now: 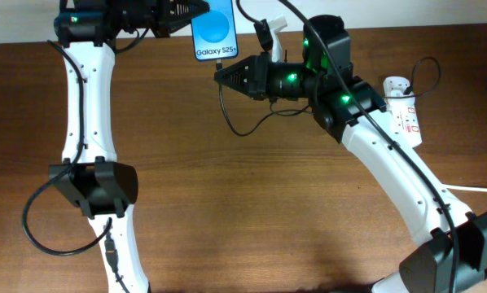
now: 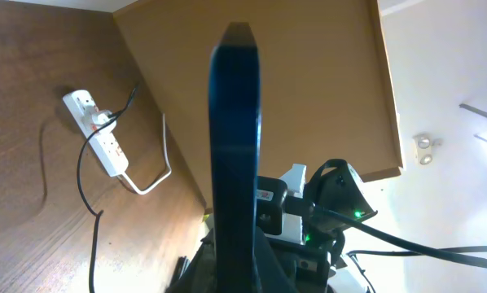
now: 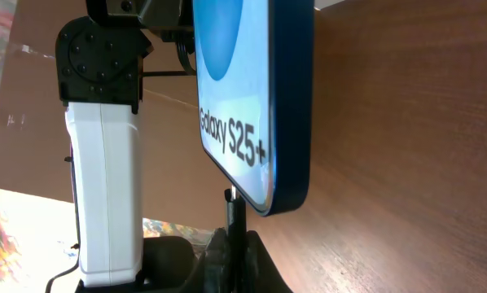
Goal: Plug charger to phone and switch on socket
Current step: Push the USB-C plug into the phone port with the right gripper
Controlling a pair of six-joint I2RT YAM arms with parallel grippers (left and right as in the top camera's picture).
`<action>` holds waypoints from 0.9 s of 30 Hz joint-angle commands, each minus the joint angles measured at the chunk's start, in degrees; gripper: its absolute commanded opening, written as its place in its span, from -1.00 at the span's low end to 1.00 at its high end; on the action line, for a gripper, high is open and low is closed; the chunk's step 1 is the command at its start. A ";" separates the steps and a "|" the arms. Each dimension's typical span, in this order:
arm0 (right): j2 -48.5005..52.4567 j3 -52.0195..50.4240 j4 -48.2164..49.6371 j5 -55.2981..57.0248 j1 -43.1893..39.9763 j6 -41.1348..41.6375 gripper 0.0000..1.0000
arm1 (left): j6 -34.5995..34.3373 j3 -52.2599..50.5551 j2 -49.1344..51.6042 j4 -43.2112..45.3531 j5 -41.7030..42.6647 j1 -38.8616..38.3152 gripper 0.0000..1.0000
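Right gripper [image 3: 234, 238], pinching the charger [image 3: 232, 207] tip against the phone [image 3: 264, 98] just ahead; next, push straight in.

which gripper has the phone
The left gripper, clamped on the phone. The right gripper instead pinches the charger by its tip, just under the phone's bottom edge.
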 commanded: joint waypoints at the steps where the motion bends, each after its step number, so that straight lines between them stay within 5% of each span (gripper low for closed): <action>1: 0.35 0.79 0.85 0.96 0.00 0.13 -0.91 | -0.59 1.11 -1.86 0.15 2.32 -0.39 -1.00; 27: 2.05 0.79 3.61 -3.28 0.59 1.07 -0.90 | -0.59 1.11 -1.86 0.15 2.34 -1.03 -1.00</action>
